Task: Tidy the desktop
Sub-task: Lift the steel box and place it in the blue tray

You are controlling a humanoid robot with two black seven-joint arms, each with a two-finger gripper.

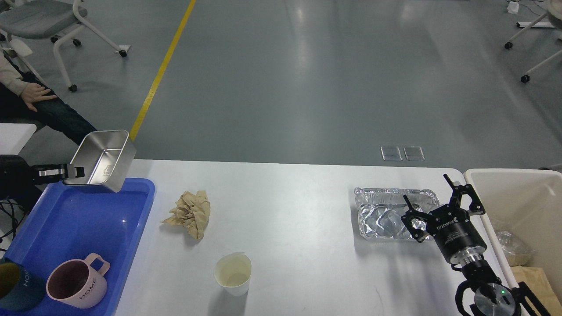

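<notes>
mugs: 2 (77,284) (17,287) | steel tin: 1 (103,160) | foil tray: 1 (386,213) | paper cup: 1 (233,273) | crumpled paper: 1 (189,213)

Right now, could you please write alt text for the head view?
The left gripper holds a steel container above the blue tray. The open right gripper hovers over a foil pan on the white desktop.

Glossy grey floor (333,79) with yellow line (160,72), wheeled chair (48,19) beyond.

White matte desktop (307,263), wide, rounded corners (partly cluttered)
</notes>
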